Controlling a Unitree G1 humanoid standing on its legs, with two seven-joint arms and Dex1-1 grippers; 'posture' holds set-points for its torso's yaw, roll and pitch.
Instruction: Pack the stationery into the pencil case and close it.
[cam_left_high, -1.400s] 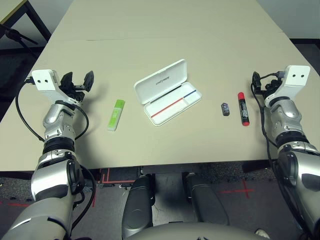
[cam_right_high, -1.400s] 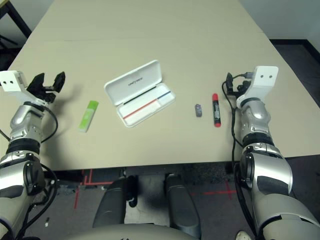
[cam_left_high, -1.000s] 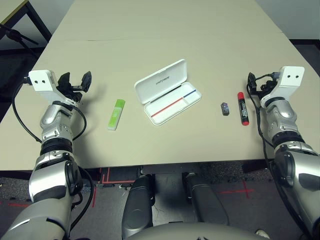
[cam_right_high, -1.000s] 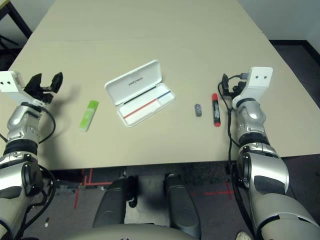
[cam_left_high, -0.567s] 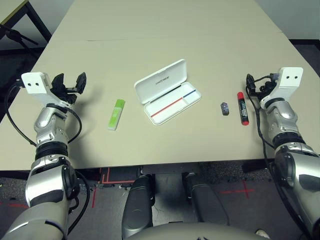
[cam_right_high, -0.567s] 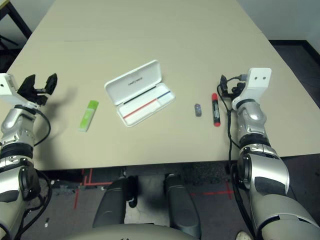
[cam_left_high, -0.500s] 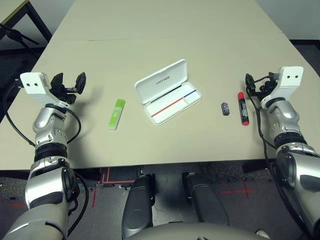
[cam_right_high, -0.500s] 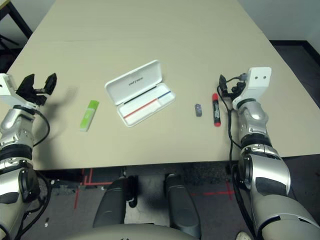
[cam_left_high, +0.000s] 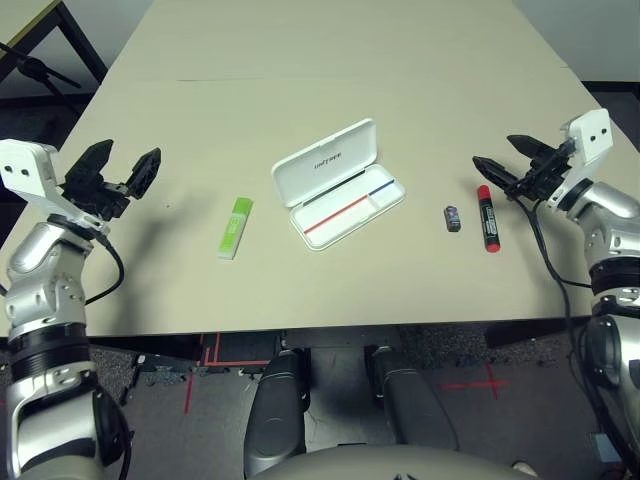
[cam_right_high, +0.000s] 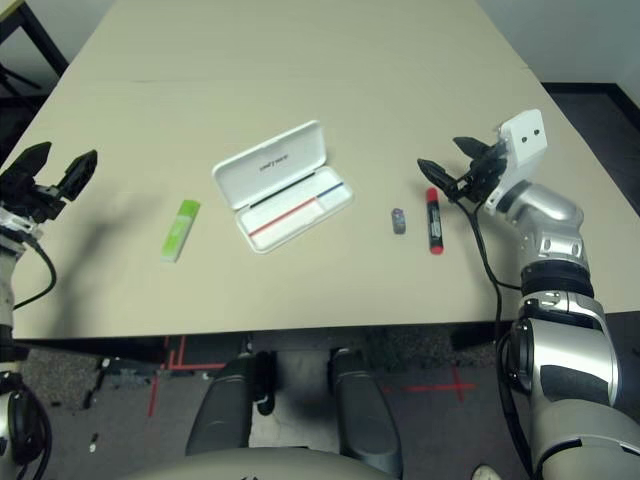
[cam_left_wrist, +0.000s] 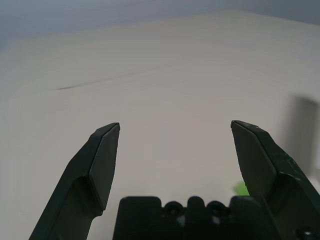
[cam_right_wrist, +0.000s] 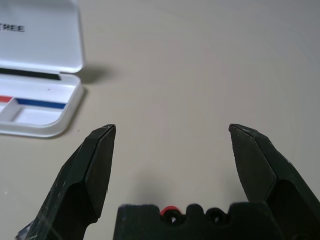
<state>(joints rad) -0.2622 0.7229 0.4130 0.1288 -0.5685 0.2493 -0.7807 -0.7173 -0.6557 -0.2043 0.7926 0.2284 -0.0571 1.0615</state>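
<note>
Between marker (cam_left_high: 487, 217) and case (cam_left_high: 338, 185): grey block (cam_left_high: 452, 217).

Both silver forearms spread wide, one out at each side. Left gripper (cam_left_high: 118, 171) held up at the far left, black fingers (cam_left_wrist: 102, 162) parted wide, tips aimed inward toward the middle. White wrist block behind it, black cable looping down past the forearm. Nothing between those jaws. Right gripper (cam_right_high: 448, 166) out at the far right, likewise gaping, fingers (cam_right_wrist: 97, 167) well apart and pointed back toward the centre, roughly level. White wrist block tipped up behind, cable trailing down along the arm. Nothing gripped there either. Both hands raised, apart from each other.
</note>
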